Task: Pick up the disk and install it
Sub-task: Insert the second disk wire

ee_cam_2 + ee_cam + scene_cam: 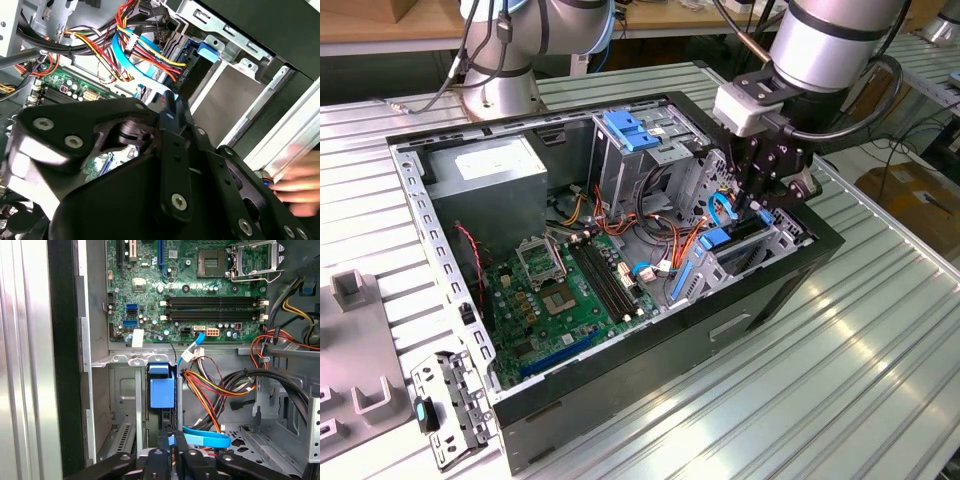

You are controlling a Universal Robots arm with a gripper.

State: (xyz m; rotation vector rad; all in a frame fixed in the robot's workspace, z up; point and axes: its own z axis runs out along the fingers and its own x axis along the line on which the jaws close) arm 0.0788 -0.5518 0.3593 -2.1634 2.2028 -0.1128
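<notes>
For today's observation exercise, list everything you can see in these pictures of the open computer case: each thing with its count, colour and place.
computer case: one, black, lying open on the ribbed metal table
motherboard: one, green, on the case floor
power-supply box: one, grey with white label, in the case's far corner at the exterior view's left
drive cage: one, bare metal with a blue latch on top, mid case
disk: one, dark with blue rails, seated on edge in the bay at the exterior view's right, under the gripper
wire bundle: red, orange, yellow and black, beside the bay
flat cable: one, blue, looping near the gripper
bracket: one, grey, on the table outside the case
gripper: one, black, at the disk bay
</notes>
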